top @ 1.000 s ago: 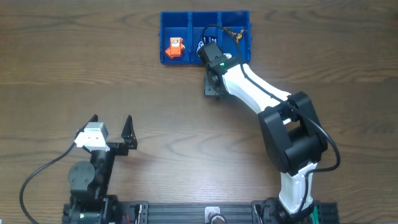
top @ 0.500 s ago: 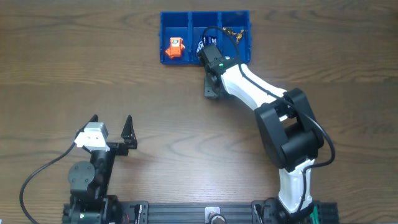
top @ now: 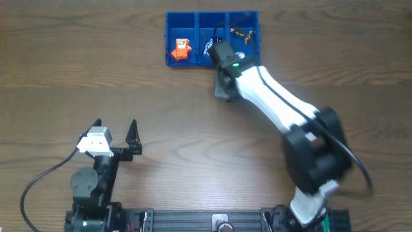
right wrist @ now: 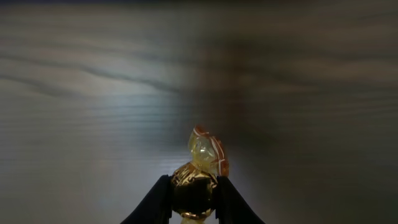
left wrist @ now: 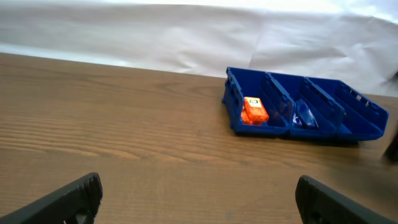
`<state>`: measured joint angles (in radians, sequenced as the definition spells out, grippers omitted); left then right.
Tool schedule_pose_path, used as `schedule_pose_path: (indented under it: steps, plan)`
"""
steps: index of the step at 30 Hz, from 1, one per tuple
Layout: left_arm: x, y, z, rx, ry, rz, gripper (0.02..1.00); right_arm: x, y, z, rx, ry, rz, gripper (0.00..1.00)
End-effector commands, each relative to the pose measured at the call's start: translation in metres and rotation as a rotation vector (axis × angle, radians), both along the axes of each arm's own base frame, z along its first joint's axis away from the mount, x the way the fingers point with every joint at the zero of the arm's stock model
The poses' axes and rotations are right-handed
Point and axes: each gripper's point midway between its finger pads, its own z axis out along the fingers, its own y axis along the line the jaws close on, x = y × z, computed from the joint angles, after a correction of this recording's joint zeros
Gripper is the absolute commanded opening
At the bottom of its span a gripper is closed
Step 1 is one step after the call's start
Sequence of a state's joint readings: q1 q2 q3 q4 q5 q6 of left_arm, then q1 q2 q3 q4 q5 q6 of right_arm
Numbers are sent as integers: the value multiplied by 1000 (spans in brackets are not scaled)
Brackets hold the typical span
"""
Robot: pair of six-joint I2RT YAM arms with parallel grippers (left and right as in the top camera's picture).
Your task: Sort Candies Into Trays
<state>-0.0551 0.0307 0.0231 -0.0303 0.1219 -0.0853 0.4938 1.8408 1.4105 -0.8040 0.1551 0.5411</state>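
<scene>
Right wrist view: right gripper clamped on a gold-wrapped candy, over bare wood table. Top view: it sits near the blue tray, off the tray's near edge. Orange candy in left compartment, blue candy in middle, gold candies in right. Left gripper spread wide, well apart from tray.

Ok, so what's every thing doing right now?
right end effector: shut on the gold candy
gold candy: gripped, wrapper end sticking out
left end effector: open, empty
blue tray: flat on the table
orange candy: lying in the tray's left compartment
blue candy: lying in the middle compartment
</scene>
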Motion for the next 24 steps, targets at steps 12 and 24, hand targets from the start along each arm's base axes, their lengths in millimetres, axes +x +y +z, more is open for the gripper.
schedule_pose_path:
  steps: [12, 24]
  plan:
    - [-1, -3, -17, -8, 51, -17, 998, 148, -36, 130, -73, -610, 70, 215]
    - [-1, -3, -17, -8, 51, -17, 998, 161, -44, 58, -67, -480, 45, 292]
